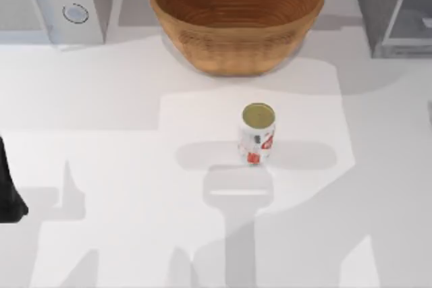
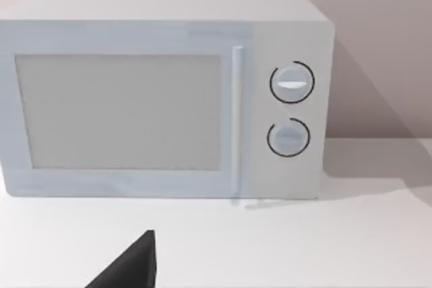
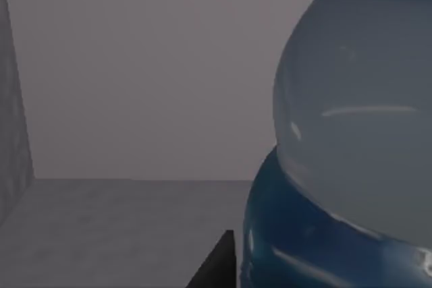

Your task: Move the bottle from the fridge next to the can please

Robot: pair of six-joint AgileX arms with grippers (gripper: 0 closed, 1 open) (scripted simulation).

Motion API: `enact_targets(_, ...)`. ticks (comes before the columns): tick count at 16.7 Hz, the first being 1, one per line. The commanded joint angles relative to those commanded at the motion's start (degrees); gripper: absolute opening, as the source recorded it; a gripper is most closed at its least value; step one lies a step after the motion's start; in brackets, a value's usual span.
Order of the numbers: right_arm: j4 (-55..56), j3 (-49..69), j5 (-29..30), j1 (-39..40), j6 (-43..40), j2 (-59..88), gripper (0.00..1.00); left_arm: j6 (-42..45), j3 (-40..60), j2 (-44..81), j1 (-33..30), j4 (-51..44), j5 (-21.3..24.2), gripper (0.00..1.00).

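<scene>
At the far left edge of the worktop (image 1: 135, 166), in the top view, a dark part of the left arm (image 1: 8, 193) is seen, parked there; its claw (image 2: 128, 268) appears as one dark tip in the left wrist view, and I cannot tell if it is open or closed. That view faces the white microwave (image 2: 162, 99), which stands at the back left corner, with its two round knobs. Behind the middle stands the big woven bowl (image 1: 236, 15). In front of it, well apart, the can (image 1: 257, 133) stands upright near the centre of the worktop. At the back right corner is the grey fridge (image 1: 395, 8). The right wrist view looks into its grey inside, very close to the bottle (image 3: 351, 153), which stands on the fridge floor; a dark tip of the right claw (image 3: 214, 264) lies just beside the blue label, and I cannot tell how far it is open or whether it holds the bottle.
</scene>
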Motion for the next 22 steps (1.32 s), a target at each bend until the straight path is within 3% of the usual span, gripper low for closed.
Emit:
enact_targets(6,-7.44,1.24,-0.11,0.03,0.05,-6.06,0.0,0.0,0.0,0.0,0.0,0.0,0.0,1.0)
enact_targets(13,-6.4,-1.04,-0.34,-0.39,0.16,-7.5,0.0,0.0,0.0,0.0,0.0,0.0,0.0,1.0)
enact_targets(22,4.24,-30.14,-3.91,-3.5,0.27,-23.92,0.0,0.0,0.0,0.0,0.0,0.0,0.0,1.0)
